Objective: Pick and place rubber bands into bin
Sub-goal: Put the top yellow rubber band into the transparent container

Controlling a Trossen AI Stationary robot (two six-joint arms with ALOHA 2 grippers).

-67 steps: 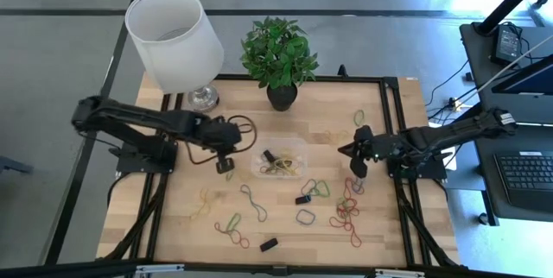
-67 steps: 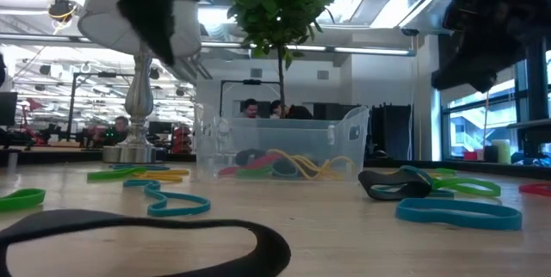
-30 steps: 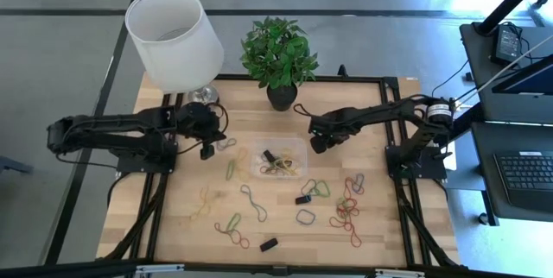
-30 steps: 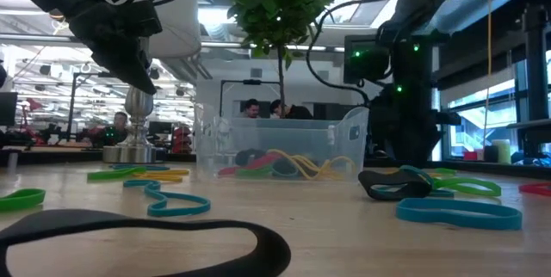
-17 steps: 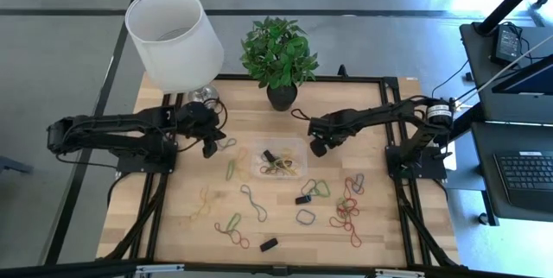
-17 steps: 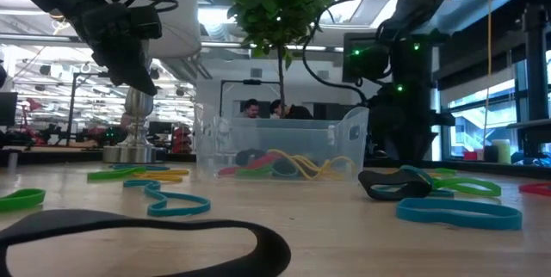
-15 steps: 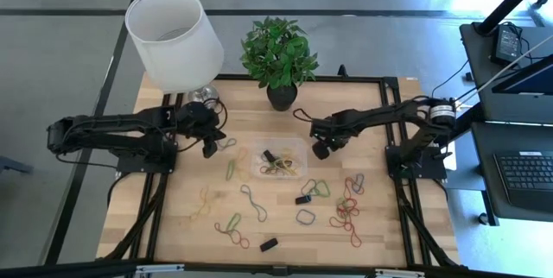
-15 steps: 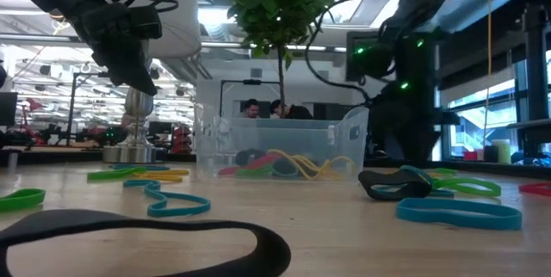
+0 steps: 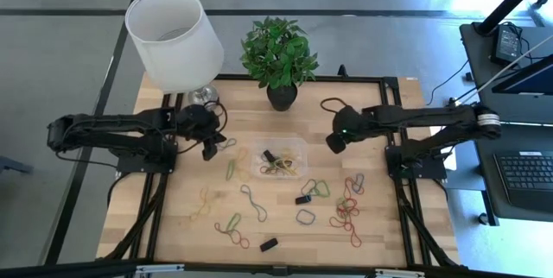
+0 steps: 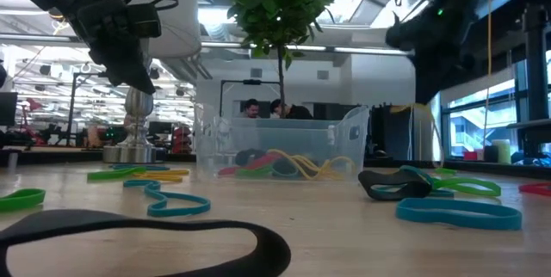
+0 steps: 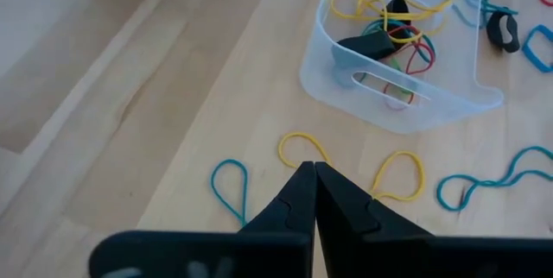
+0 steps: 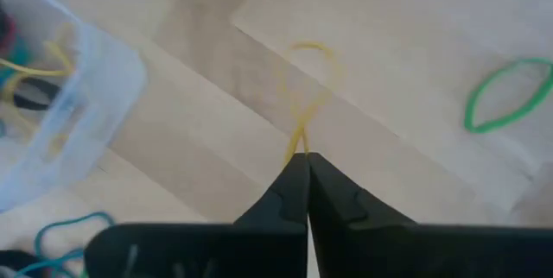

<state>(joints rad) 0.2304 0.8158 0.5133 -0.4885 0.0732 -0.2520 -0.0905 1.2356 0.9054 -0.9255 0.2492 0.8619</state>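
R gripper (image 12: 304, 159) pinched tight on a yellow rubber band (image 12: 309, 88), loop dangling off the fingertips; sits right of centre in high view, just right of the bin (image 9: 281, 159). L gripper (image 11: 312, 169) fully closed, nothing in it, poised above a yellow band (image 11: 302, 147) w/ a blue band (image 11: 230, 187) beside; left of centre in high view, near lamp base (image 9: 202, 97). Clear bin mid-table, holding yellow, red, black bands. More loose bands (image 9: 348, 205) strewn across lower half of wooden table (image 9: 173, 217). Potted plant (image 9: 279, 53) top centre.
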